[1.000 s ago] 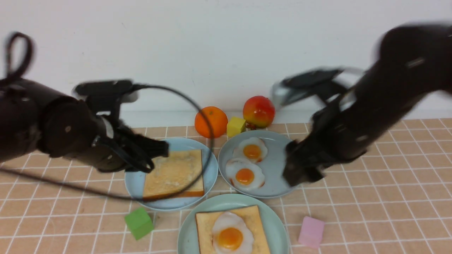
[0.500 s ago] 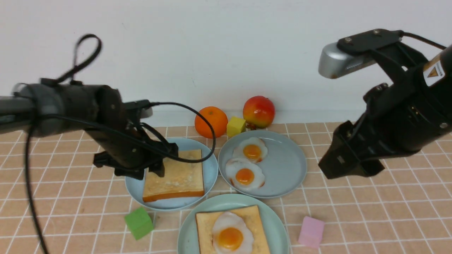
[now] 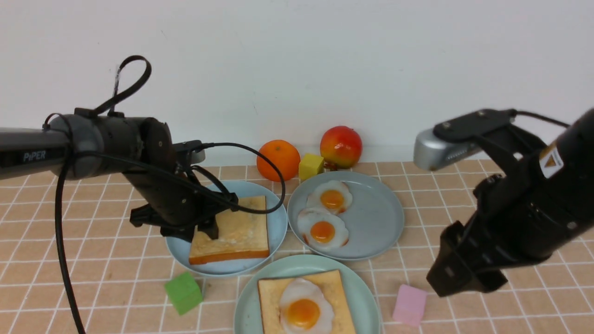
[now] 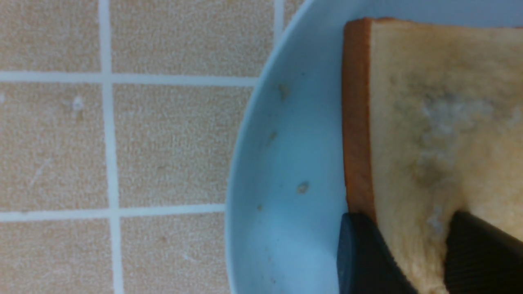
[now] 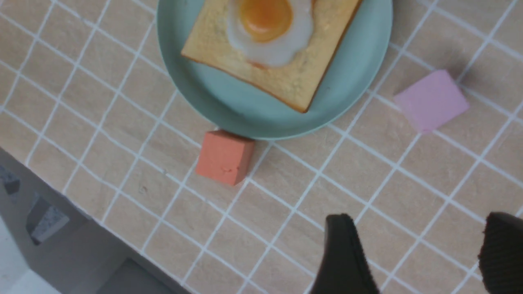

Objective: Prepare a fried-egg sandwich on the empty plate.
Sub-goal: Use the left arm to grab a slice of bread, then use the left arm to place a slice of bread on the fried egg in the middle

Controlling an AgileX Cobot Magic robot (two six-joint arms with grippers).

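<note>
Front view, nearest first: mint plate (image 3: 364,290) holds the sandwich (image 3: 325,297) so far, bottom slice (image 3: 271,297) with egg (image 3: 301,311) on top, 1 slice short. Flanking it, off the rim: green cube (image 3: 183,292) and pink cube (image 3: 409,304). Beside pink cube, over the table (image 3: 533,308), hangs right gripper (image 3: 452,278), jaws wide apart, holding nothing. Further back, blue plate (image 3: 274,218) carries the top slice (image 3: 239,232), lying flat, with left gripper (image 3: 209,229) down at its corner. Left wrist view: 1 finger (image 4: 359,261) on the crust side, the other on the slice face, bread between them; can't tell if they're actually clamped. Next to it, grey plate (image 3: 376,218) with 2 spare eggs (image 3: 322,215).

Risks:
- Corner-only pinch, so the slice may slip or swing on lift.
- The lower finger could drag blue plate.
- A skewed drop could shove egg off.
</note>
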